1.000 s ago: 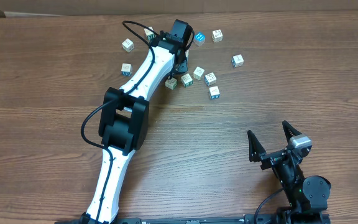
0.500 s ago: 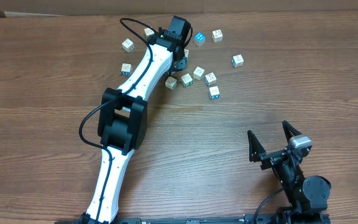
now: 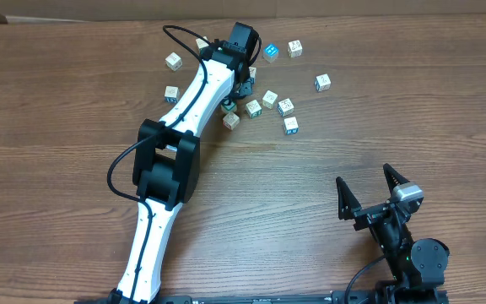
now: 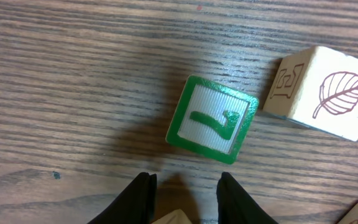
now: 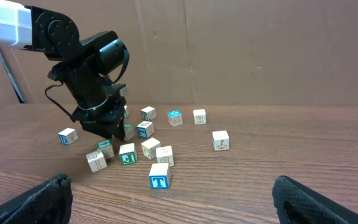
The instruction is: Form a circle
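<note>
We see that the left arm (image 3: 201,93) has hardly moved in the overhead view, and its wrist is still beside the blue cube (image 3: 271,52). The left gripper (image 4: 182,186) has narrowed its jaws. The pale cube (image 3: 231,121) at the left end of the cluster has slid toward the robot's side and turned askew. Just above it a green-edged cube (image 3: 227,105) now shows at the arm's edge, where we saw none before.
</note>
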Tool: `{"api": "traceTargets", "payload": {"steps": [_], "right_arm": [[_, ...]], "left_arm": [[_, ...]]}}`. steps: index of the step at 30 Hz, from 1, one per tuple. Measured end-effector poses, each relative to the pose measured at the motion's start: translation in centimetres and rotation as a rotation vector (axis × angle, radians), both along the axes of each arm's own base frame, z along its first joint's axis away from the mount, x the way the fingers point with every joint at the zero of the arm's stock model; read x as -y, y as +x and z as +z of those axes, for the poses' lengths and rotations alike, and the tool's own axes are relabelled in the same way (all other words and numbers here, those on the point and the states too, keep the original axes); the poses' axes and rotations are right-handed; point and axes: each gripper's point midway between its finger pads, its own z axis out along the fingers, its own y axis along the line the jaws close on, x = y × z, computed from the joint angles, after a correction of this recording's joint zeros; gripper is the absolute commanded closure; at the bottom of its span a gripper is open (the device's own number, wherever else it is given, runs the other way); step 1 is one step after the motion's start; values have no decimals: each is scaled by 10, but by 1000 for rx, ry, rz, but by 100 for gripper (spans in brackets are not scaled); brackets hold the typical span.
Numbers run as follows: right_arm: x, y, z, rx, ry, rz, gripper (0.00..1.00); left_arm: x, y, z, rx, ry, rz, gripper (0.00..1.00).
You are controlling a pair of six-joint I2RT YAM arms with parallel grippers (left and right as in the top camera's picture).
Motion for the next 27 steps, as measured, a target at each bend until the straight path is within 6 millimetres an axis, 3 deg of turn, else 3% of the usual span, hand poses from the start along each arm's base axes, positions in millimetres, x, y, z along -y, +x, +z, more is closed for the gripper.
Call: {"api": "traceTargets", "payload": {"steps": [4,7,11,16,20,23,27], "right_arm": [[0,0,0,0,0,0,0],[0,0,0,-1,1,0,0],[0,0,0,0,0,0,0],[0,0,0,0,0,0,0],[0,0,0,0,0,0,0],[0,0,0,0,0,0,0],[0,0,0,0,0,0,0]], "left_arm": [[-2,-5,0,-21,9,0,72],[-5,-10,12,-27,11,1,73],[-9,-21,51,-14,3,0,73],[-19,-47,118,10,-8,0,74],[-27,-73,150,-13,-18,-6,74],[-32,-97,161,-73,-20,-13,75],[-35,-122,155,-182,-19,-22,74]]}}
